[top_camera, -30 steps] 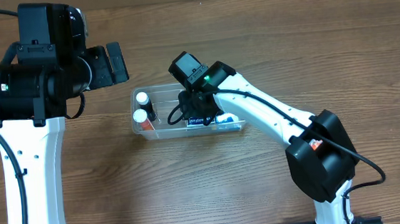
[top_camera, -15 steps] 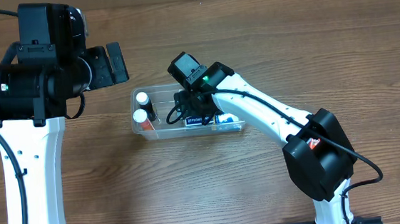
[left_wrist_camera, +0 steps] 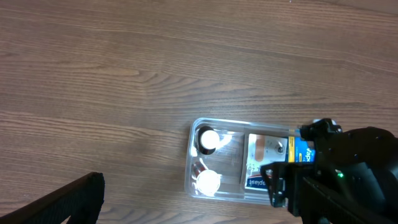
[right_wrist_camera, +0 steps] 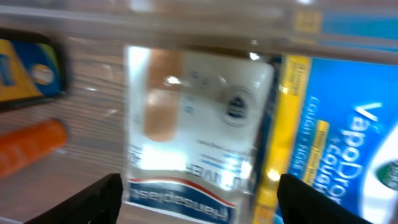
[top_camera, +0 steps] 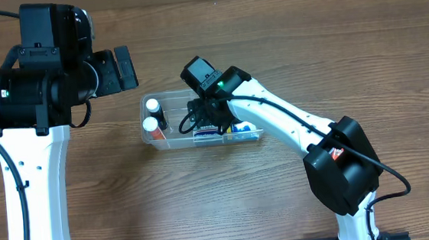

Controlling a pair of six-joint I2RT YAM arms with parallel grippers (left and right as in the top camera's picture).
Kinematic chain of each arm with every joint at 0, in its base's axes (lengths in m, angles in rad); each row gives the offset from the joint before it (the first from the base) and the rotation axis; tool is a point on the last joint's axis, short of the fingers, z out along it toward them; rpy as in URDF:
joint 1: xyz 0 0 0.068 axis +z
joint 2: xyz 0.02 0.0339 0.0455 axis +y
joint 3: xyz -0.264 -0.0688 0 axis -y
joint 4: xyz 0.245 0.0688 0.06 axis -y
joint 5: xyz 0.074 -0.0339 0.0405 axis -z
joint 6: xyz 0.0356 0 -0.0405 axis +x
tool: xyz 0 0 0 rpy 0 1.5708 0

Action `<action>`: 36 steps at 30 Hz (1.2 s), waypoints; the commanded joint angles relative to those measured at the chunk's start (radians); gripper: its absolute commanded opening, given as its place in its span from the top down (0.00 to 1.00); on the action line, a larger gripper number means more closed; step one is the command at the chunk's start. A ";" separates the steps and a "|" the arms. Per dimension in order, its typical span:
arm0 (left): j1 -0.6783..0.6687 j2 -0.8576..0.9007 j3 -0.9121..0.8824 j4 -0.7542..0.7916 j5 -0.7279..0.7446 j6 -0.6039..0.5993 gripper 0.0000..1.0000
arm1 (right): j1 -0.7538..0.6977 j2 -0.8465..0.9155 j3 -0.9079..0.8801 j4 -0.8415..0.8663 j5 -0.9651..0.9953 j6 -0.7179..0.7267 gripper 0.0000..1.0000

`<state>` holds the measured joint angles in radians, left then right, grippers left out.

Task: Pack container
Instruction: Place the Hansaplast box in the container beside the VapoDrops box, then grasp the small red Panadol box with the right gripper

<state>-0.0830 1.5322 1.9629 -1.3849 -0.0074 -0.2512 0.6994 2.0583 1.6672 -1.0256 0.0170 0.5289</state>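
The container (top_camera: 155, 140) is a clear shallow tub in the middle of the table; it also shows in the left wrist view (left_wrist_camera: 193, 158). It holds two white-capped bottles (top_camera: 151, 115), a white plaster box (right_wrist_camera: 193, 124) and a blue lozenge box (right_wrist_camera: 348, 124). My right gripper (top_camera: 208, 122) reaches down into the tub. Its fingers (right_wrist_camera: 102, 199) are spread apart on either side of the plaster box, which lies flat below them. My left gripper (top_camera: 121, 67) hangs high at the left, apart from the tub, open and empty.
An orange item (right_wrist_camera: 31, 146) and a dark bottle with a yellow and blue label (right_wrist_camera: 28, 68) lie in the tub left of the plaster box. The right arm (top_camera: 291, 121) crosses the tub's right end. Wooden tabletop surrounds the tub.
My right gripper has opened wider inside the tub. The plaster box under it now lies a little further left and toward the front wall. The left arm has not moved.
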 commanded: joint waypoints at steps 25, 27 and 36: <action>0.006 0.002 -0.002 -0.002 -0.003 0.020 0.00 | -0.710 -0.833 -0.488 -0.320 -0.042 -0.002 0.00; 0.006 0.002 -0.002 -0.001 -0.003 0.020 0.00 | -0.773 -0.807 -0.535 -0.311 -0.047 0.000 0.00; 0.006 0.001 -0.002 0.003 -0.002 0.020 0.00 | -0.857 -0.654 -0.554 -0.280 -0.038 -0.059 0.00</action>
<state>-0.0830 1.5322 1.9621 -1.3876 -0.0074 -0.2512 -0.1555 1.3556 1.1175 -1.3090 -0.0132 0.5056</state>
